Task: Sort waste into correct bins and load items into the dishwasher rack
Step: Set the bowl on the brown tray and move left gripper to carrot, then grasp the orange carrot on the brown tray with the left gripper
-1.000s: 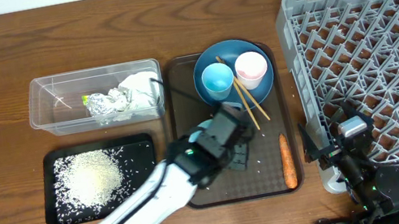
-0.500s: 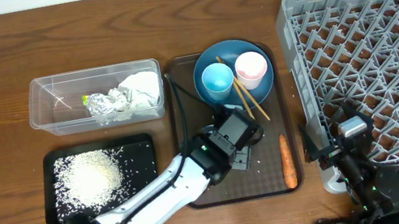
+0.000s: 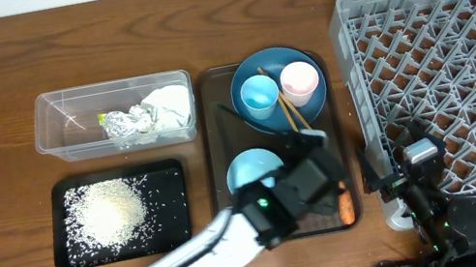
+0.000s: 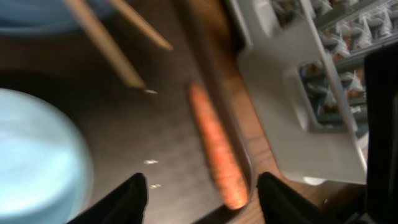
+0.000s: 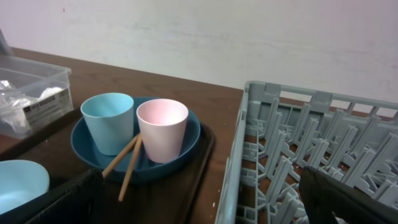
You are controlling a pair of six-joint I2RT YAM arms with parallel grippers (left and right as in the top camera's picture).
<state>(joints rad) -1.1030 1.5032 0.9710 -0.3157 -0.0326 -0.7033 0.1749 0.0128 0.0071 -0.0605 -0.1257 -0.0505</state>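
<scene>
My left gripper (image 4: 202, 200) is open low over the brown serving tray (image 3: 216, 118). The near tip of the orange carrot (image 4: 214, 146) lies below its fingers, untouched. In the overhead view the left gripper (image 3: 318, 183) covers the far end of the carrot (image 3: 345, 205). The white-and-pale-blue bowl (image 3: 254, 168) sits on the tray beside it. A dark-blue dish (image 3: 273, 63) carries the light-blue cup (image 3: 260, 95), the pink cup (image 3: 300, 81) and the chopsticks (image 3: 296, 115). My right gripper (image 5: 205, 208) stands open at the near left corner of the grey dishwasher rack (image 3: 447, 67), holding nothing.
The clear tub (image 3: 59, 121) at the back left holds the foil wrapper (image 3: 123, 124) and white tissue (image 3: 167, 107). In front of it the black tray (image 3: 167, 175) holds rice (image 3: 113, 213). The rack's corner (image 4: 298, 118) stands close to the right of the carrot.
My left gripper has opened and moved right from the tray's middle to the carrot. The bowl now shows where the gripper was. The right arm has not moved.
</scene>
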